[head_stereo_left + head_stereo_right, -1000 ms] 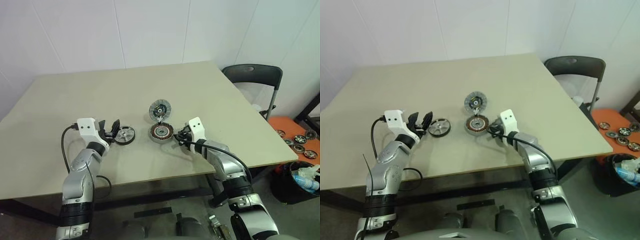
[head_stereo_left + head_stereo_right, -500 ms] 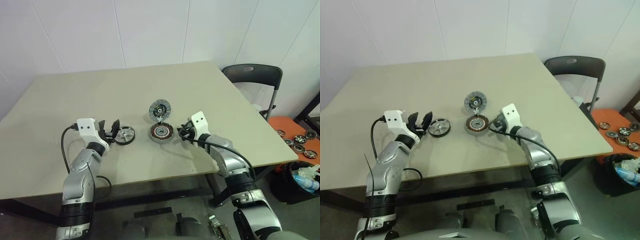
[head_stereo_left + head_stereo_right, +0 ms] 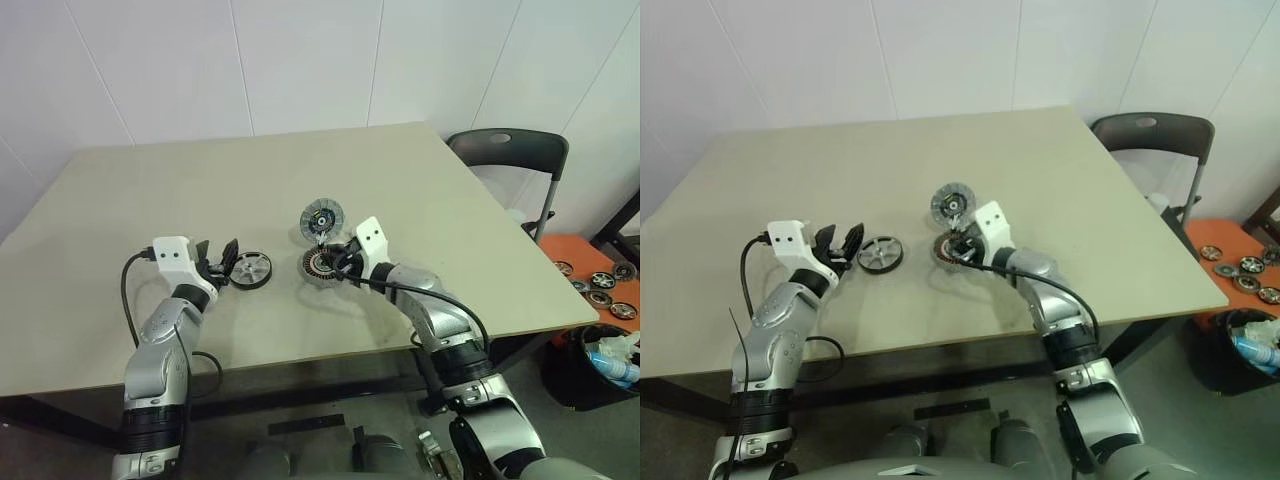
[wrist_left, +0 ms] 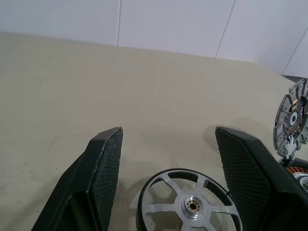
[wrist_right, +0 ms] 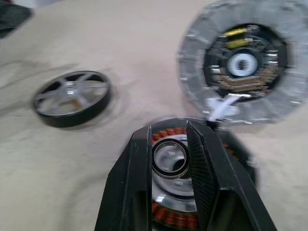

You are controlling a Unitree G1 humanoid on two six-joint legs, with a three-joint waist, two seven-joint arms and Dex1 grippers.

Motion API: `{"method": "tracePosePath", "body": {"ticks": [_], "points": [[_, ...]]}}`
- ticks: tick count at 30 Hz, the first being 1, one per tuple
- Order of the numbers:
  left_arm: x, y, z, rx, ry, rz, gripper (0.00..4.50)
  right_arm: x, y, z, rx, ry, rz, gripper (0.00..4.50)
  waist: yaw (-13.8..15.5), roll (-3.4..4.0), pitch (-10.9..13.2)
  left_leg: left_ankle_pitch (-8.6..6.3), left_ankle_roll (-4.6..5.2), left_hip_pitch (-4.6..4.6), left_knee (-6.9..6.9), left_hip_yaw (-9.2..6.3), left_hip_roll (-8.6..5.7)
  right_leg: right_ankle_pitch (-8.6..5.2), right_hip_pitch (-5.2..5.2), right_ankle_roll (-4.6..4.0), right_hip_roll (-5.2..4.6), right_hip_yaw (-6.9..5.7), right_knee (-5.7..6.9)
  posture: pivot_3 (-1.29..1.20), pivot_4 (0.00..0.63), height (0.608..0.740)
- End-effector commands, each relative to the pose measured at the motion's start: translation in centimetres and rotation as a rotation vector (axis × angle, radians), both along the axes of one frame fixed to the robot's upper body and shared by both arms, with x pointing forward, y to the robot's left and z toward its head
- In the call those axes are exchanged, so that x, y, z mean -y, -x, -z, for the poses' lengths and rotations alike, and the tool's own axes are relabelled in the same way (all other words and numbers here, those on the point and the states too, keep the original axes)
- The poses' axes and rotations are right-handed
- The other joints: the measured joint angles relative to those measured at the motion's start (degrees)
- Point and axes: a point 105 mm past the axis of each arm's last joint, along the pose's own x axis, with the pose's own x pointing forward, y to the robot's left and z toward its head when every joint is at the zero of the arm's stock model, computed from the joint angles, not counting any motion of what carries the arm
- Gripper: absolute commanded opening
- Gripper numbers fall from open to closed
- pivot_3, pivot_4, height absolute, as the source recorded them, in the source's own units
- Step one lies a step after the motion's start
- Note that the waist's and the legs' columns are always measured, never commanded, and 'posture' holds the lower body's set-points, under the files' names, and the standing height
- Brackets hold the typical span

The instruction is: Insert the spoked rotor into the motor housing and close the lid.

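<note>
Meanwhile, on the left, nothing has stirred: the left hand point(image 3: 222, 262) waits with its fingers spread wide, level above the tabletop point(image 3: 120, 200), and the spoked rotor point(image 3: 250, 269) lies flat just beyond its fingertips, untouched, framed between the two fingers in the left wrist view.

Further right, the change is all in the right arm. A second ago the right hand point(image 3: 337, 262) sat off to the right of the motor housing point(image 3: 318, 266); it has since swung leftward and now hovers directly over the housing's open mouth. Its fingers point(image 5: 202, 159) stand close together with only a narrow gap, and in the right wrist view a small metal ring is held in that gap, in front of the housing's centre. The lid point(image 3: 321, 217) stands propped upright behind the housing, ribbed face forward, hinged at the rim.

By my reading, the small ring is being brought over the housing, while insertion has not begun, since the rotor remains on the tabletop.
</note>
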Motion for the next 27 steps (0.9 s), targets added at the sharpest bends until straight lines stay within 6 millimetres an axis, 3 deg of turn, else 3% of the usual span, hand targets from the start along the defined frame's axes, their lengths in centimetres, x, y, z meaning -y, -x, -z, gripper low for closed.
{"method": "tracePosePath", "body": {"ticks": [1, 8, 15, 27], "points": [[-0.4, 0.2, -1.7, 0.066, -0.015, -0.014, 3.25, -0.7, -0.6, -2.2, 0.057, -0.025, -0.019, 0.68, -0.04, 0.00, 0.00, 0.00, 0.00, 0.00, 0.00, 0.00, 0.00, 0.00, 0.00, 0.00, 0.00, 0.00, 0.00, 0.00, 0.000, 0.740], [-0.2, 0.3, -1.6, 0.066, -0.010, -0.017, 3.25, -2.1, -0.8, -1.2, 0.052, 0.003, -0.059, 0.68, -0.16, 0.00, 0.00, 0.00, 0.00, 0.00, -0.03, 0.01, 0.01, 0.00, -0.03, 0.00, 0.01, 0.00, 0.00, 0.00, 0.000, 0.740], [-0.1, 0.5, -1.6, 0.068, -0.007, -0.022, 3.25, -1.6, -1.4, 0.4, 0.018, 0.040, -0.029, 0.68, -0.11, 0.00, 0.00, 0.00, 0.00, 0.00, -0.02, 0.01, 0.00, 0.01, -0.02, 0.00, 0.01, 0.00, 0.01, 0.00, 0.000, 0.740], [0.0, 0.6, -1.6, 0.066, -0.006, -0.023, 3.25, -2.2, -2.3, -0.1, 0.055, 0.024, -0.010, 0.68, -0.18, 0.00, 0.00, 0.00, 0.00, 0.00, -0.02, 0.01, 0.00, 0.01, -0.03, -0.01, 0.02, 0.01, 0.01, 0.00, 0.000, 0.740]]}}
